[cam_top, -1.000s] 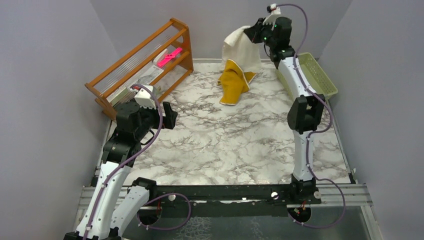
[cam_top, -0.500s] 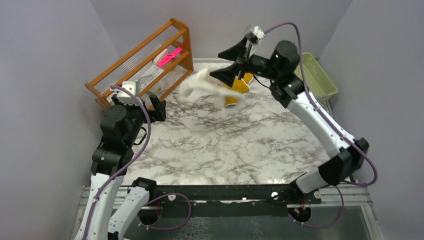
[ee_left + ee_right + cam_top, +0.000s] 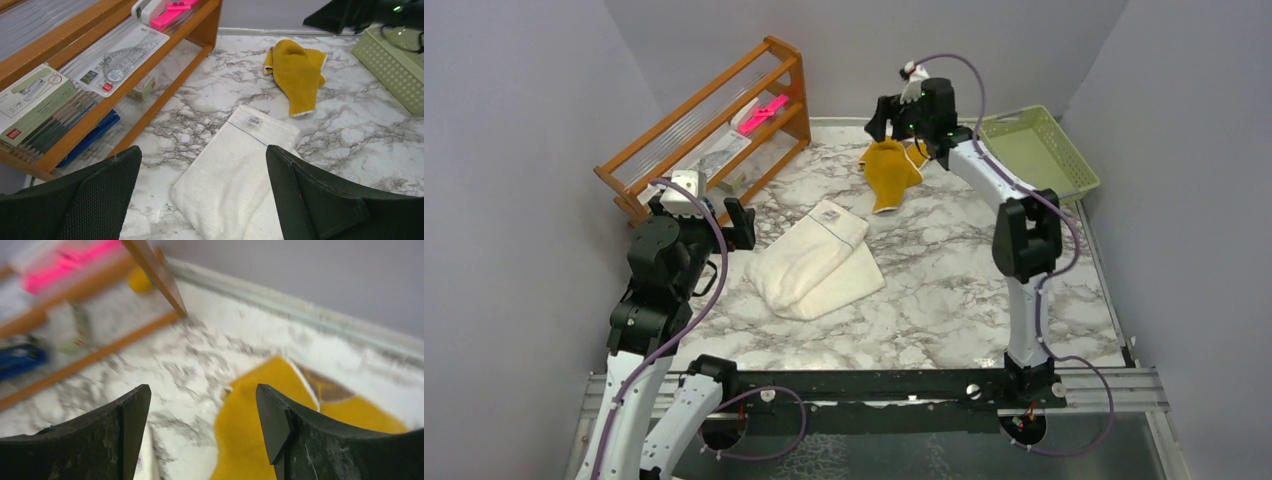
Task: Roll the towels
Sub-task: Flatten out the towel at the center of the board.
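Cream-white towel [image 3: 816,262] dropped from right gripper [image 3: 202,402], landed loosely folded on marble table [image 3: 944,300] near left gripper [image 3: 202,165]. Both grippers spread, empty. Mustard-yellow towel [image 3: 892,170] lay crumpled. Rolling not begun.

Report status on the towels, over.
Left gripper, right gripper open, empty. White towel lying mid-table, unrolled. Yellow towel crumpled at far edge. Rack, basket well aside.

Plain lilac-grey walls [image 3: 514,120] are enclosing a white marble-patterned tabletop [image 3: 944,300], with a wooden shelf rack [image 3: 686,128] standing at its far left and a pale green basket [image 3: 1034,150] sitting far right.
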Controlling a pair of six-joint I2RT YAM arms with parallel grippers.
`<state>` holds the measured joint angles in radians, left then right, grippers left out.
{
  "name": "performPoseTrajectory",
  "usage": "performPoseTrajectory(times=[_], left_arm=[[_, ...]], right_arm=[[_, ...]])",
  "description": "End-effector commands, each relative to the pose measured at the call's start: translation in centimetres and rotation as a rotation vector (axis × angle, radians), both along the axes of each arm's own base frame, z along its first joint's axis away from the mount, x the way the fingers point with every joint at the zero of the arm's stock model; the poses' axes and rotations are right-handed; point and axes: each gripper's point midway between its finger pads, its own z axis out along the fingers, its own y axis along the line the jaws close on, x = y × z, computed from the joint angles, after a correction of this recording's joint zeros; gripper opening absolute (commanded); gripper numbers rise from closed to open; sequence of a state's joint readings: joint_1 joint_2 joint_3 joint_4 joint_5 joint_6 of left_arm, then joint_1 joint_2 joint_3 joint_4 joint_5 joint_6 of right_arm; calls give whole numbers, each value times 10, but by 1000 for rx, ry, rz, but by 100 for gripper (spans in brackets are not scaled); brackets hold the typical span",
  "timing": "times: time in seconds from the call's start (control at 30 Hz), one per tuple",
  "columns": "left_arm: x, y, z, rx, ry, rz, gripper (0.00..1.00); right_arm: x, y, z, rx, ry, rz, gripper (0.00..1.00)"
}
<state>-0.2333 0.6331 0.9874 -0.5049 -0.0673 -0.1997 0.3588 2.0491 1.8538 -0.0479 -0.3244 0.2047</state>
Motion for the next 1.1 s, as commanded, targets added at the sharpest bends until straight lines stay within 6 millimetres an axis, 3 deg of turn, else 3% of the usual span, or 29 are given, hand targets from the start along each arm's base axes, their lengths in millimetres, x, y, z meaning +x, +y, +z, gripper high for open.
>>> performPoseTrajectory(times=[0.0,0.13,0.3,0.43,0.53,0.63,0.73,1.07], left_arm=[[-7,0,-9,16,21,-16,99],[-8,0,-19,21,46,-14,99],[-5,-3,-38,-5,94,-10,99],[4,-23,-83,-95,218,-56,99],[12,-44,-131,-177,375,-94,98],[22,-60,-165,-235,501,-120,96],[39,-70,-179,-270,545,-126,96],[95,-107,-198,-181,563,-76,95]], right_arm=[[13,-12,-132,-174,319,-106,72],[27,-6,-162,-193,354,-98,57],[44,-16,-197,-237,403,-123,54],[61,-50,-228,-238,468,-189,54],[70,-93,-253,-175,553,-263,53],[75,-136,-268,-114,616,-339,53],[75,-161,-265,-90,626,-374,53],[77,-193,-210,-134,504,-540,66]])
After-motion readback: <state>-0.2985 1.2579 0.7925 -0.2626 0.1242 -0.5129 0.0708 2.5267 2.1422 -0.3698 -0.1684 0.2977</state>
